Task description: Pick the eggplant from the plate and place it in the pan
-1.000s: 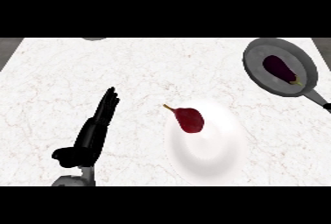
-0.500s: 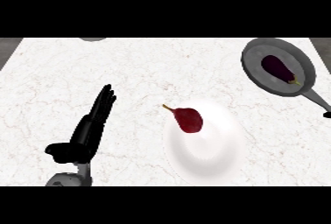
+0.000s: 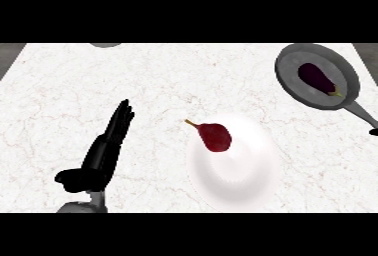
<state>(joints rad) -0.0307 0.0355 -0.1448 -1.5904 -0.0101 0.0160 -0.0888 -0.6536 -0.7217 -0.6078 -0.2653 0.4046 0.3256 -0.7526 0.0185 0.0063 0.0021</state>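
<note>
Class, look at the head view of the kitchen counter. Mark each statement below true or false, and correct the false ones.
1. The eggplant lies inside the pan. True.
2. The plate has nothing on it. False: a dark red item with a stem lies on its upper part.
3. The left hand is curled round the eggplant. False: its fingers are straight and hold nothing; it is over the counter, left of the plate.
4. The pan stands at the counter's far right corner, apart from the plate. True.
</note>
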